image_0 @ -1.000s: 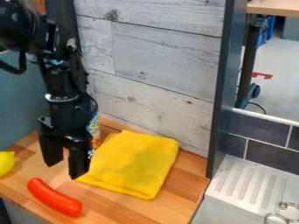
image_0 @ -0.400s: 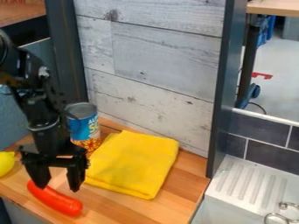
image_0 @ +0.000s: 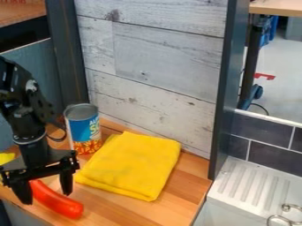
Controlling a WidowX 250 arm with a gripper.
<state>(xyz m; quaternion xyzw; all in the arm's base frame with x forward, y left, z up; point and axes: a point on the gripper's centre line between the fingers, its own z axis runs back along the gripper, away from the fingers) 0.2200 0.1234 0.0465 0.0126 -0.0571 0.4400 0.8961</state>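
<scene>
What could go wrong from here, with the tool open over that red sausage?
The tool looks nearer one end of the red sausage than its middle, so a grip there might let it tilt or slip.

The sausage lies close to the front edge of the counter; a sideways nudge could roll it off.

The yellow cloth lies close by and might get snagged if the tool drifts towards it.

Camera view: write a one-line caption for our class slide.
Open black gripper over a red sausage on a wooden counter, near a folded yellow cloth and a tin can.
</scene>
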